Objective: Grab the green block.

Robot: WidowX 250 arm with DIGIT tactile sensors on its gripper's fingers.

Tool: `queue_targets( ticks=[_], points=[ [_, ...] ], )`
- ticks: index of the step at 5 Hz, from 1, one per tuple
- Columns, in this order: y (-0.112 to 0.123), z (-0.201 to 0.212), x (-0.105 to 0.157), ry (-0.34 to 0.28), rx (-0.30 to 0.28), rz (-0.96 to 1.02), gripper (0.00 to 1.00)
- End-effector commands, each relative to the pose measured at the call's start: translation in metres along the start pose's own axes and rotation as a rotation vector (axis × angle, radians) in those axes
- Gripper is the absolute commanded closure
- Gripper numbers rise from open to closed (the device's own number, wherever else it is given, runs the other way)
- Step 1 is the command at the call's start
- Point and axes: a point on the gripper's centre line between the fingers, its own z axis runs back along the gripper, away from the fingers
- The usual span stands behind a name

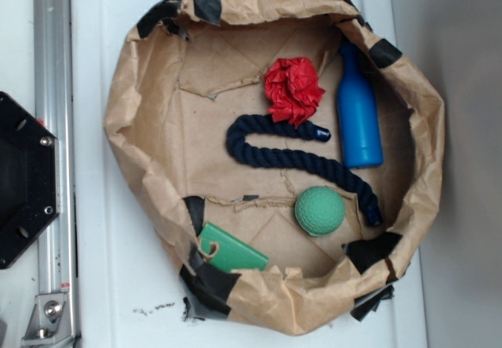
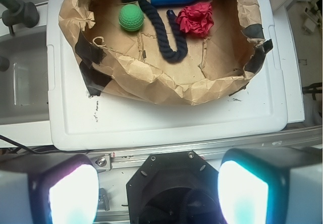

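Observation:
The green block [image 1: 231, 250] is a flat bright-green slab lying against the inner wall of the brown paper basin [image 1: 141, 74], at its lower left in the exterior view, next to black tape. In the wrist view the basin's crumpled wall [image 2: 151, 80] hides the block. My gripper [image 2: 159, 193] does not show in the exterior view. The wrist view shows it open, its two pale fingers [image 2: 73, 193] wide apart with nothing between them. It hangs over the black mount [image 2: 171, 183], well outside the basin.
Inside the basin lie a dimpled green ball [image 1: 319, 210], a dark-blue rope [image 1: 290, 156], a red crumpled wad [image 1: 293, 89] and a blue bottle [image 1: 359, 117]. The basin stands on a white lid [image 2: 166, 120]. A metal rail [image 1: 53, 160] runs between lid and mount.

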Motion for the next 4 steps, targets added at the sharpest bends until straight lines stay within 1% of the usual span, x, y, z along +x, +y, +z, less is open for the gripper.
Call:
queue_targets(
  ticks=[1, 2, 3, 4],
  points=[
    [0.000, 0.000, 0.000, 0.000, 0.000, 0.000, 0.00],
    [0.014, -0.036, 0.041, -0.008, 0.000, -0.042, 0.00],
    [0.020, -0.060, 0.077, 0.008, -0.024, -0.060, 0.00],
    [0.026, -0.081, 0.100, 0.000, -0.061, -0.073, 0.00]
  ],
)
